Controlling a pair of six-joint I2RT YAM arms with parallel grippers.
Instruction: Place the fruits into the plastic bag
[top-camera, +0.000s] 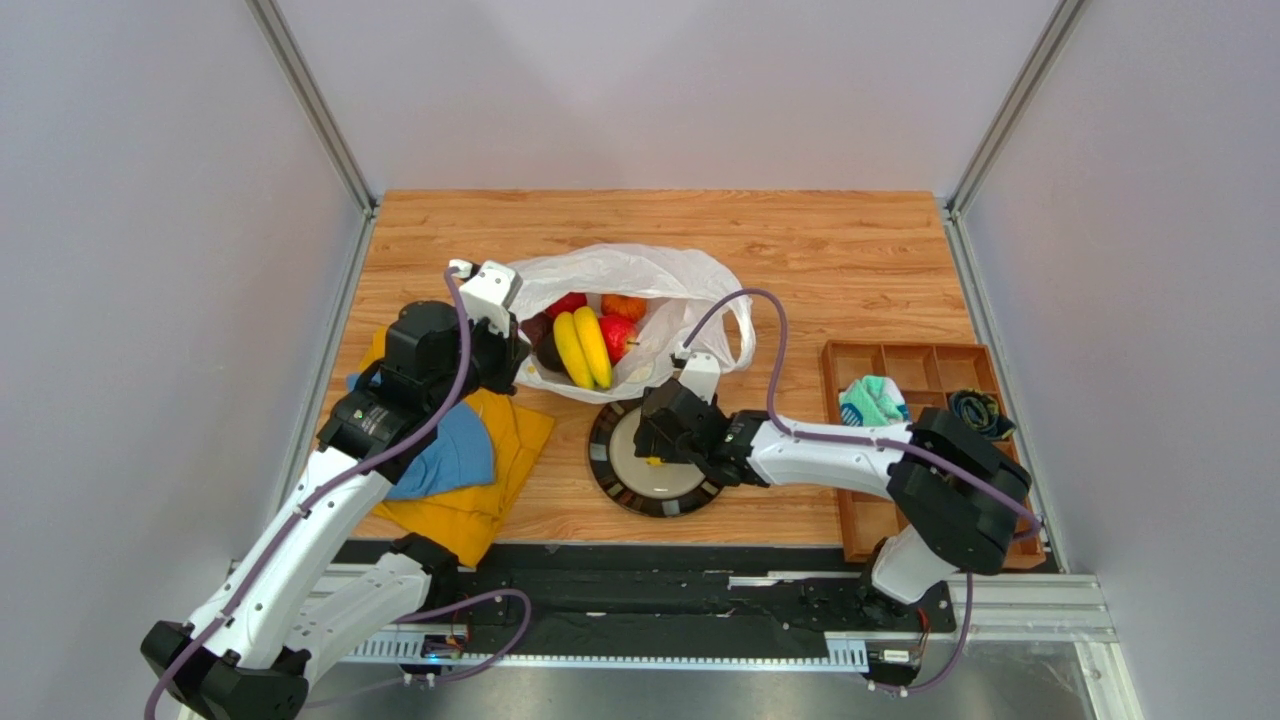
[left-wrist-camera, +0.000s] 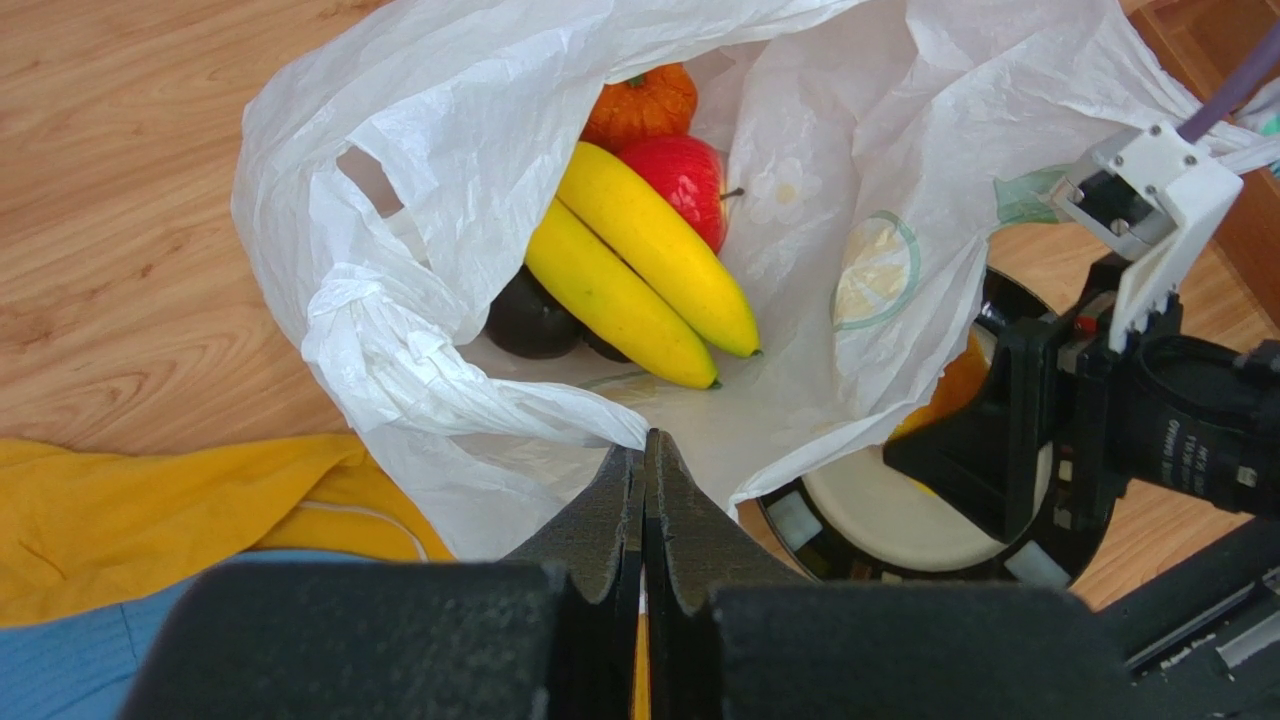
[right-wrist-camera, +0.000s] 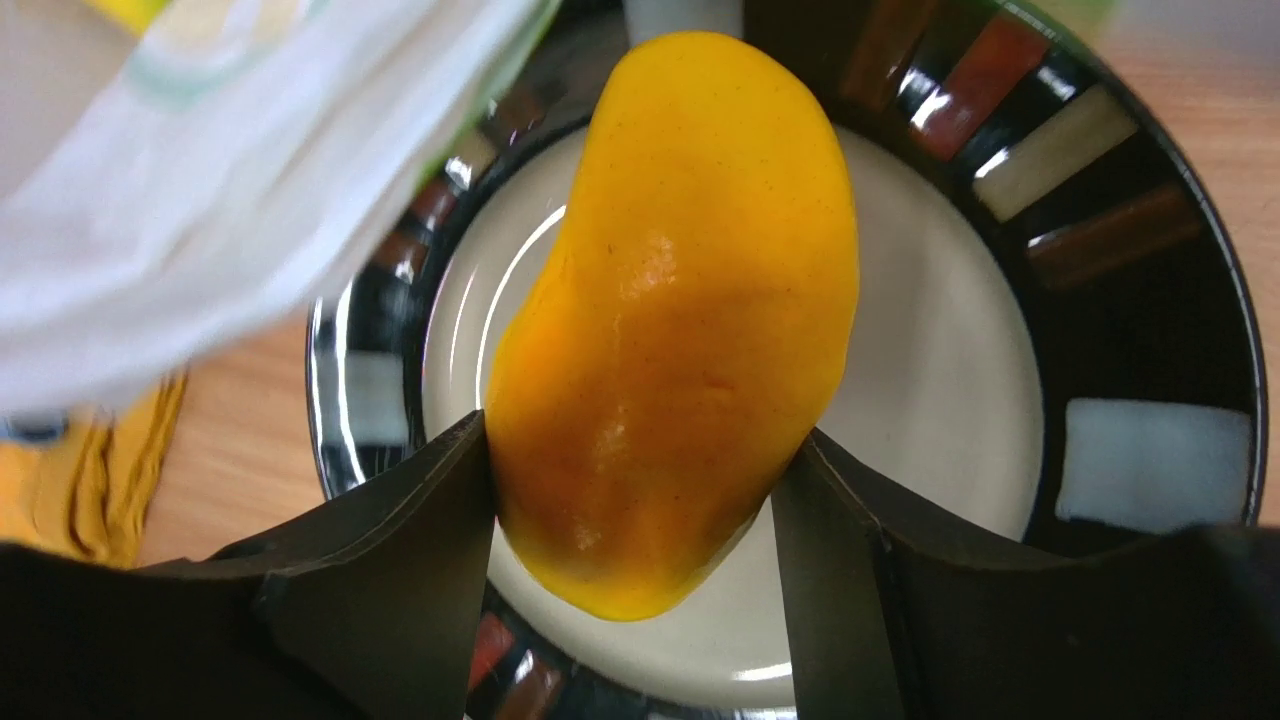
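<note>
The plastic bag (top-camera: 661, 278) lies open on the table, its mouth towards me. Inside it in the left wrist view (left-wrist-camera: 451, 150) are two yellow bananas (left-wrist-camera: 646, 263), a red round fruit (left-wrist-camera: 684, 173), a ribbed orange one (left-wrist-camera: 639, 105) and a dark round one (left-wrist-camera: 529, 318). My left gripper (left-wrist-camera: 646, 450) is shut at the bag's near rim, apparently pinching it. My right gripper (right-wrist-camera: 631, 450) is shut on the orange-yellow mango (right-wrist-camera: 676, 300), over the black round plate (right-wrist-camera: 1142, 300) beside the bag.
A yellow cloth (top-camera: 481, 480) with a blue cloth (top-camera: 451, 450) on it lies left of the plate (top-camera: 616, 480), under my left arm. A wooden compartment tray (top-camera: 902, 348) at the right holds a teal-white item (top-camera: 873, 401) and a dark item (top-camera: 977, 408).
</note>
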